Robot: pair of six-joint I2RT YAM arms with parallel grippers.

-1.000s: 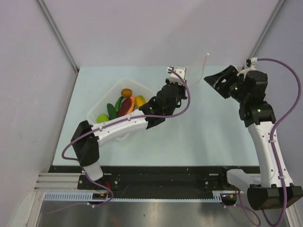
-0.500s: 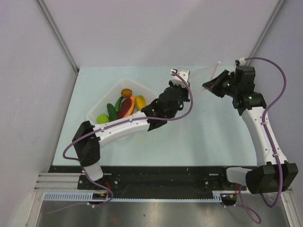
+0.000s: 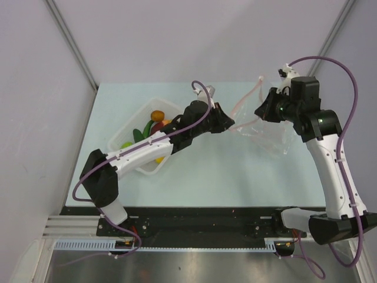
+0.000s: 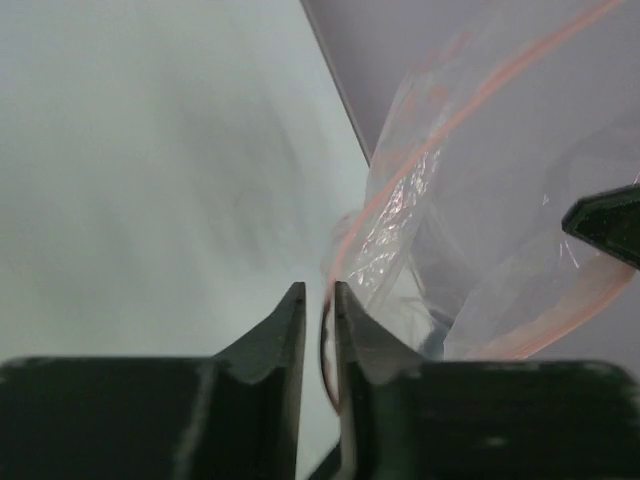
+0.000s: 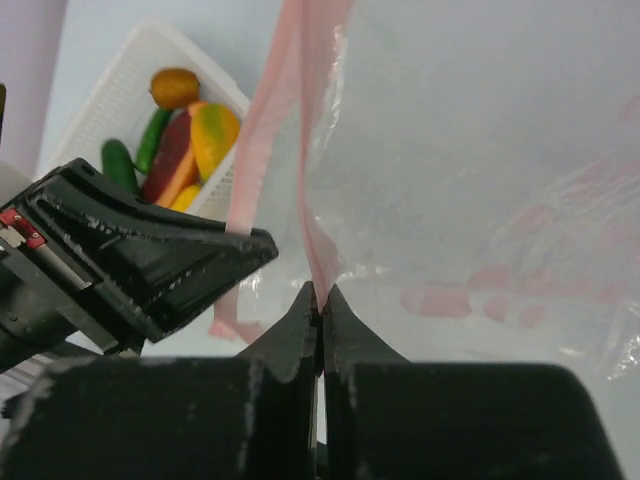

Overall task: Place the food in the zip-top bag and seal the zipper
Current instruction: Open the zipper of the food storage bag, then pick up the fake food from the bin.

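The zip-top bag [image 3: 268,135] hangs clear and crinkly between the two grippers at the table's right of centre. My right gripper [image 3: 258,112] is shut on the pink zipper [image 5: 275,100] at the bag's mouth edge [image 5: 320,290]. My left gripper [image 3: 230,124] faces it from the left. Its jaws [image 4: 318,295] stand a sliver apart, and the zipper strip [image 4: 470,100] runs down into the gap against the right finger. The food [image 3: 154,127], with green, orange, yellow and dark red pieces [image 5: 185,130], lies in the white tray, partly hidden by the left arm.
The white tray [image 3: 171,106] stands at the left middle of the table, under the left forearm. A grey wall and a metal corner post border the table's far edge. The right arm's purple cable loops above its wrist.
The right gripper has shut on the bag's mouth. The left gripper swung down and toward the right one, and its jaws parted slightly. The bag now hangs spread between them.
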